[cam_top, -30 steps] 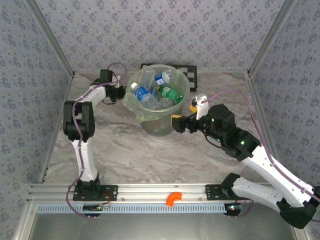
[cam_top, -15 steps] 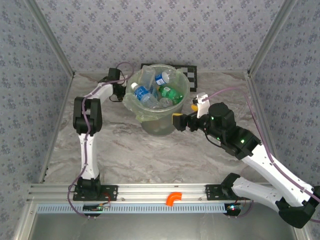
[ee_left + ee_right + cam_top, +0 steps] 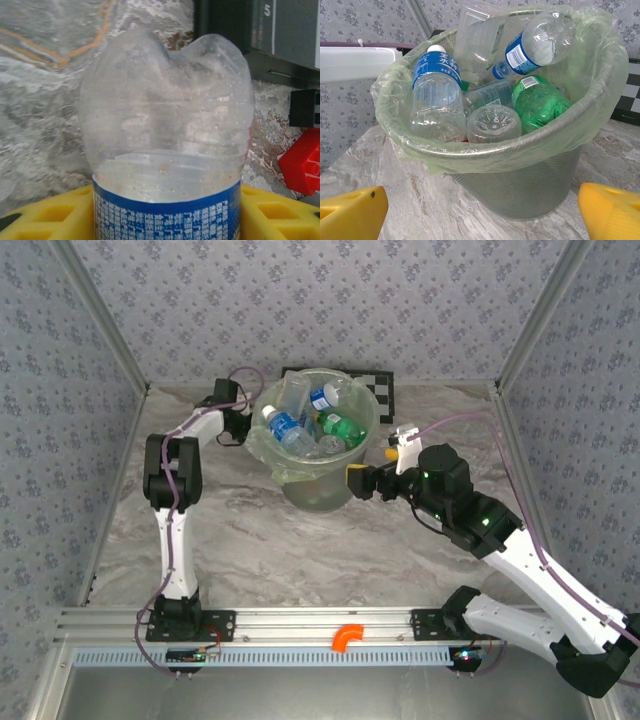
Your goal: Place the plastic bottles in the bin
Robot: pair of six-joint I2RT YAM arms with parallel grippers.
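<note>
My left arm reaches far across the table, elbow raised and forearm angling in toward the bin's left side, where my left pincer (image 3: 240,426) sits low over the table. It is clamped on a clear bottle (image 3: 165,135) with a blue label. The yellow fingers (image 3: 45,220) flank the label on both sides, and the dented base juts out ahead of them with marbled table behind it.

My right arm comes in high from the right, forearm pointing left at the bin (image 3: 315,492). My right pincer (image 3: 370,468) is spread wide near the bin's right wall, with nothing between its yellow tips.

The bin stands upright at the far middle of the table, its wall a fine mesh with a pale green liner folded over the rim. Inside lie the other bottles (image 3: 437,95), clear ones with blue labels and a green one (image 3: 540,105).

The table (image 3: 300,560) is grey and marbled. A checkered board (image 3: 382,386) lies behind the bin, with a red block (image 3: 302,165) near it. Walls (image 3: 330,300) in grey-blue floral paper close three sides, and an aluminium rail (image 3: 300,622) runs along the near edge
</note>
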